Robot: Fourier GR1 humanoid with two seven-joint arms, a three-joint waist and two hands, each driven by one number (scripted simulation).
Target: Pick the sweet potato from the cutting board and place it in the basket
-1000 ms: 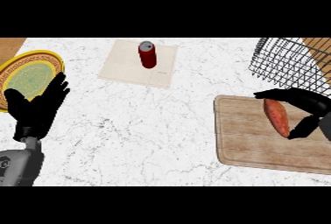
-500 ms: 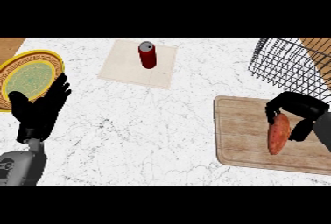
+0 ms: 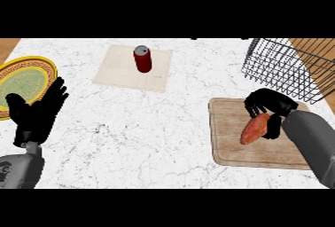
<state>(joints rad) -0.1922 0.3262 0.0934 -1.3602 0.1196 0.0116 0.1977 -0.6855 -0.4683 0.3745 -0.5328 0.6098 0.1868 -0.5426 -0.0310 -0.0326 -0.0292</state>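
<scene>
The right hand (image 3: 270, 106) curls round the sweet potato (image 3: 255, 129) above the cutting board (image 3: 229, 146), its long axis running one-to-seven o'clock; the wire basket (image 3: 282, 66) lies toward twelve o'clock; the left hand (image 3: 38, 116) rests spread

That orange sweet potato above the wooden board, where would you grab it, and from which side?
Around its thick middle, coming from above and the basket side. The sweet potato is held tilted above the cutting board, so fingers can close across its narrow width. The right hand is already curled round its upper end, nearest the wire basket.
</scene>
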